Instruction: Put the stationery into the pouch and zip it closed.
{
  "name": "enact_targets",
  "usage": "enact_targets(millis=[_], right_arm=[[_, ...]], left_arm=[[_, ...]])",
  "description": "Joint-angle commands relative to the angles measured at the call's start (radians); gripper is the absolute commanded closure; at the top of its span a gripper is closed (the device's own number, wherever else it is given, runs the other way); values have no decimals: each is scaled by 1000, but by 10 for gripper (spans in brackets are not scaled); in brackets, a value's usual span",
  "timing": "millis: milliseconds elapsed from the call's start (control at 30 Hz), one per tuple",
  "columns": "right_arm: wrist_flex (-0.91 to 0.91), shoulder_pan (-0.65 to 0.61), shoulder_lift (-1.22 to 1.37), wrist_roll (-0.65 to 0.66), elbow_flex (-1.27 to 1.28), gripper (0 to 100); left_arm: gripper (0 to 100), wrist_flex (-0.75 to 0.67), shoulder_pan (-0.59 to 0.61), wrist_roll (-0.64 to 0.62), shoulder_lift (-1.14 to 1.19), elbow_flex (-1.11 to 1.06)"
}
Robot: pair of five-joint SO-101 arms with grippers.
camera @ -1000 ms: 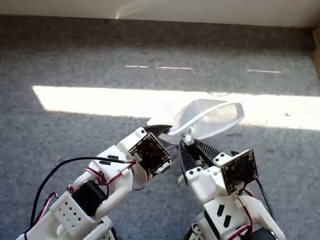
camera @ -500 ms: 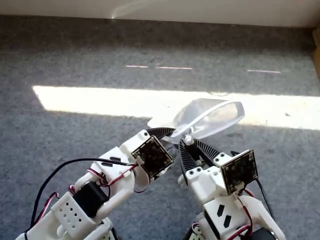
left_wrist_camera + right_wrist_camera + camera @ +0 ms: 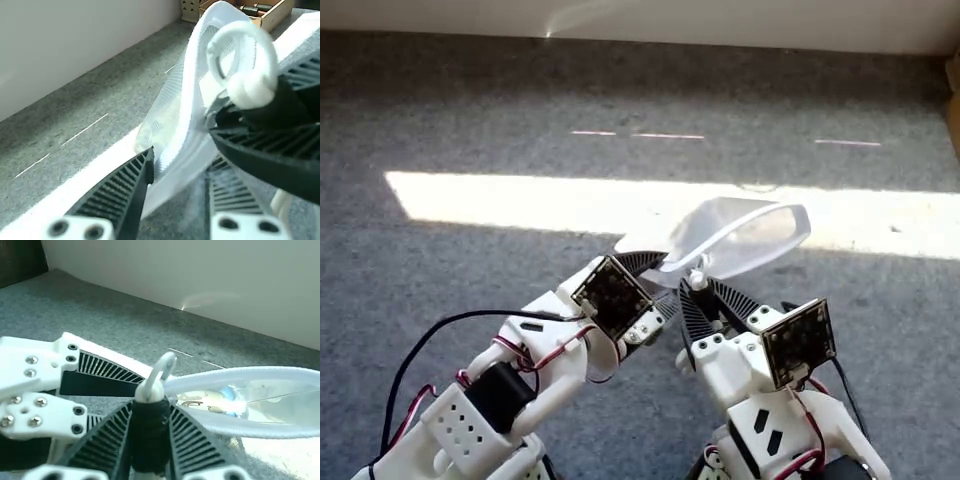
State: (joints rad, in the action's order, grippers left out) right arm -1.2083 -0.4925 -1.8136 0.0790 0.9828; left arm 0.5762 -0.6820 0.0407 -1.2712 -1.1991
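Plastic pouch (image 3: pixel 745 235): translucent with a white zipper edge, just right of centre in the high view, over the sunlit band; standing on edge between the two claws in the left wrist view (image 3: pixel 185 125); mouth gaping in a long loop in the right wrist view (image 3: pixel 270 410).
Stationery (image 3: pixel 225 395): pale blue and printed shapes inside the pouch, too blurred to name.
Zipper pull (image 3: pixel 150 387): white ring on a stub, at the pouch's near end, pointing up.
Right claw (image 3: pixel 698 280): lower centre-right, clamped together on the zipper pull (image 3: pixel 250 87); ribbed black fingers either side of it (image 3: pixel 149 407).
Left claw (image 3: pixel 655 282): lower centre, just beside the right claw; fingers apart with the pouch's near end between them, one fingertip touching the fabric (image 3: pixel 180 170).
Table (image 3: pixel 470 120): grey, carpet-like, crossed by a bright band of sun (image 3: pixel 520 200).
Cardboard box (image 3: pixel 272 12): upper right of the left wrist view, on the table behind the pouch.
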Motion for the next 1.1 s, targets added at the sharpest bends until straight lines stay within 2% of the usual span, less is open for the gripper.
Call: enact_targets(millis=[0,267,600,733,933,1067], right_arm=[[-1,-12,-5,5,-50,993],[-1,-13,-5,5,-50,993],[-1,-10,-5,5,-50,993],[5,-5,-7,5,-51,993],[48,145,-7,-2,-54,993],[81,199,-7,-2,-50,993]], left_arm=[[831,-28,36,-28,-8,38],[835,-21,-21,-26,-8,28],[992,-28,-42,58,-8,28],[993,-20,-35,58,-8,28],[993,0,-19,58,-8,36],[993,25,10,58,-8,48]])
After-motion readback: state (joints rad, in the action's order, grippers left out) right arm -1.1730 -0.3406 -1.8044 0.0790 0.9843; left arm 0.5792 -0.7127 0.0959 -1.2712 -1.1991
